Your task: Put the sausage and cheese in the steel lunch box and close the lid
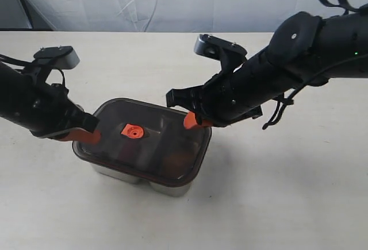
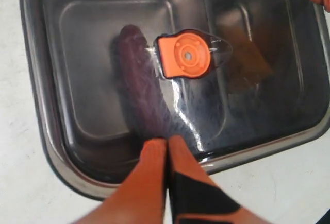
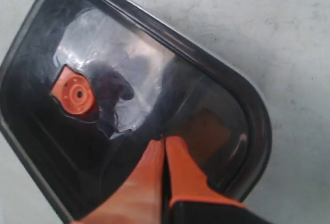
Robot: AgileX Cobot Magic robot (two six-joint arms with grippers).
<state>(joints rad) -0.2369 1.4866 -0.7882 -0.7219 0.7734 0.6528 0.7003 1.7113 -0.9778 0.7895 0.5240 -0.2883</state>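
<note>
Pale tabletop (image 1: 276,204) is seen around the steel lunch box (image 1: 167,188), lower centre. The lid (image 1: 144,138) is pressed on by both closed, empty grippers — left gripper (image 1: 86,137), right gripper (image 1: 192,122) — apparently for seating; sausage (image 2: 136,80) and cheese (image 2: 247,62) are dimly seen beneath.

Sausage (image 2: 136,80) and cheese (image 2: 247,62) show only dimly through lid (image 2: 93,54).

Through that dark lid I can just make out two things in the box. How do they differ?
The sausage is long, rounded and looks dull reddish-purple through the lid; the cheese is a chunkier, angular block that looks brownish-orange. In the left wrist view, the sausage lies on one side of the lid's orange tab, the cheese on the other. Both sit inside the steel lunch box, under the lid.
</note>
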